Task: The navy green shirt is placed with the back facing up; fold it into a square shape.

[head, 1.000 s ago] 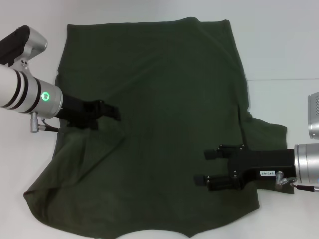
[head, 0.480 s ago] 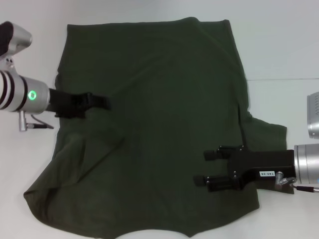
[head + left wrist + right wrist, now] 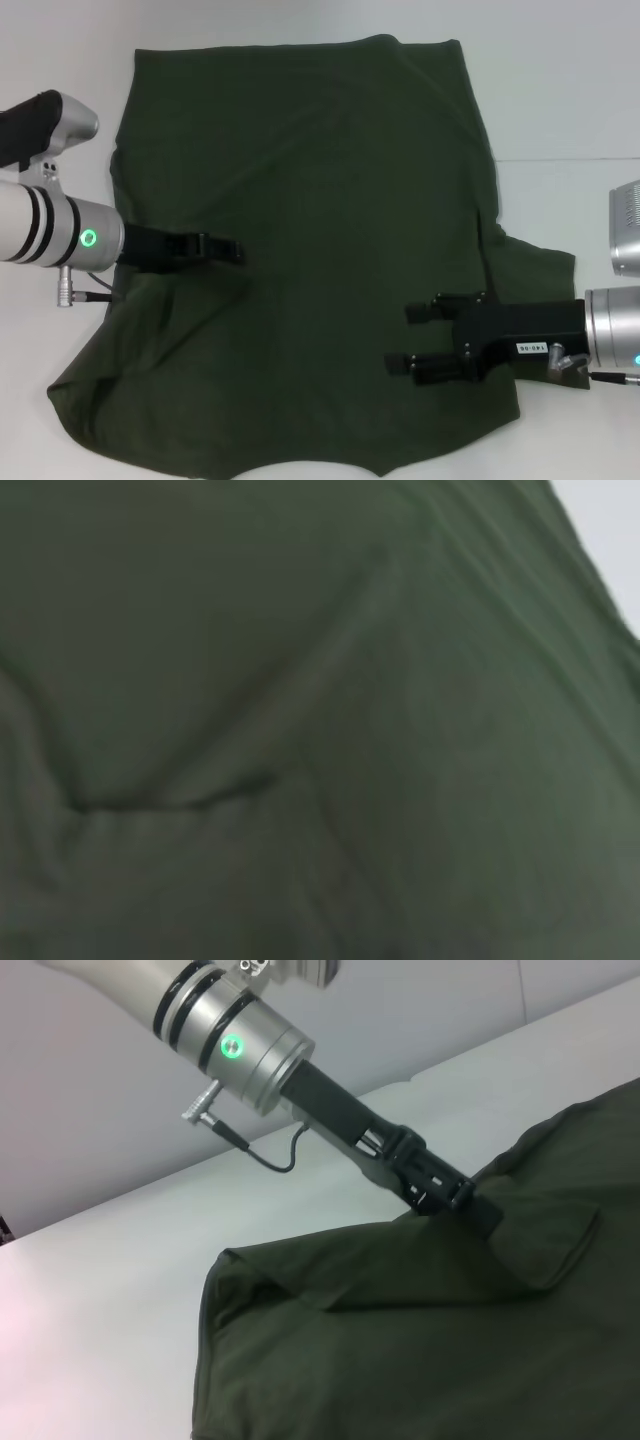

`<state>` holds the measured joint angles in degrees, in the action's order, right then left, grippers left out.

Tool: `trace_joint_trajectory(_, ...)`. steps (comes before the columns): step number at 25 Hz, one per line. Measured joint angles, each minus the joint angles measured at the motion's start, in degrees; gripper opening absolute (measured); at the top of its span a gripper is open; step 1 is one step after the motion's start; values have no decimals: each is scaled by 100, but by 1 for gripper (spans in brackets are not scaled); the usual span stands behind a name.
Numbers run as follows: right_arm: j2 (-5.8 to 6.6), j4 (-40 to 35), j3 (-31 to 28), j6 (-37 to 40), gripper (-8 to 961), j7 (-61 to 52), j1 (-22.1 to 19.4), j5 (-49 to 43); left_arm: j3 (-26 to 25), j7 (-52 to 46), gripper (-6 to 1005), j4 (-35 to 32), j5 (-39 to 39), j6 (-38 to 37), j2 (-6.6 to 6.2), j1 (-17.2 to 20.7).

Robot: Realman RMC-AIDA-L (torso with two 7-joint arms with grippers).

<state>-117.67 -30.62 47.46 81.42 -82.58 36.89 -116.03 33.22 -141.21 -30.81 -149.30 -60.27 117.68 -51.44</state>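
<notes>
1. Fingers first: on my right gripper I see the two black fingers spread apart, parallel, with green cloth showing between them; on my left gripper the black fingers are spread apart too, though they overlap in the head view, and I cannot tell whether any cloth is pinched between them.
2. Largest thing in front of me is the white table, which carries everything; a thin seam line runs across it on the right side.
3. Spread over the table is the large dark olive-green short-sleeved knit shirt, lying mostly flat. One sleeve juts out on the right, the other forms the near left corner, and its near edge runs to the bottom of the head view.
4. My left arm, silver with black bands and a lit green ring, reaches in from the left; its gripper sits low at the shirt's left-middle area, at the head of a diagonal crease.
5. From the right wrist view, that left gripper meets the cloth where a raised fold begins.
6. My right arm comes in from the right, its gripper over the shirt's near right part, just inside the right sleeve.
7. All I get from the left wrist view is green cloth with soft wrinkles.
</notes>
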Motion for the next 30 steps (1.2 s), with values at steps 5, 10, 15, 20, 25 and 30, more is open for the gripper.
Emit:
trace_joint_trajectory(5,25,-7,0,8,915,-65,2,0,-25,-22,892,-9,88,-733,-86,-46)
trace_joint_trajectory(10,44,-27,-9,8,915,-99,-27,0,-53,0,893,-95,517,-1649,-175,-28)
trace_joint_trajectory(15,58,-36,-49,8,915,-151,-48,11,-124,366,893,-149,966,-1882,-191,177)
trace_joint_trajectory(20,80,-39,-53,13,915,-264,-50,18,-428,2031,893,-195,1853,-2016,-132,638)
trace_joint_trajectory(25,108,-41,-62,15,915,-425,-29,34,-805,4591,893,-171,2588,-2378,44,1202)
trace_joint_trajectory(30,127,-57,-68,16,915,-704,43,43,-935,6917,892,-167,2803,-2733,270,1791)
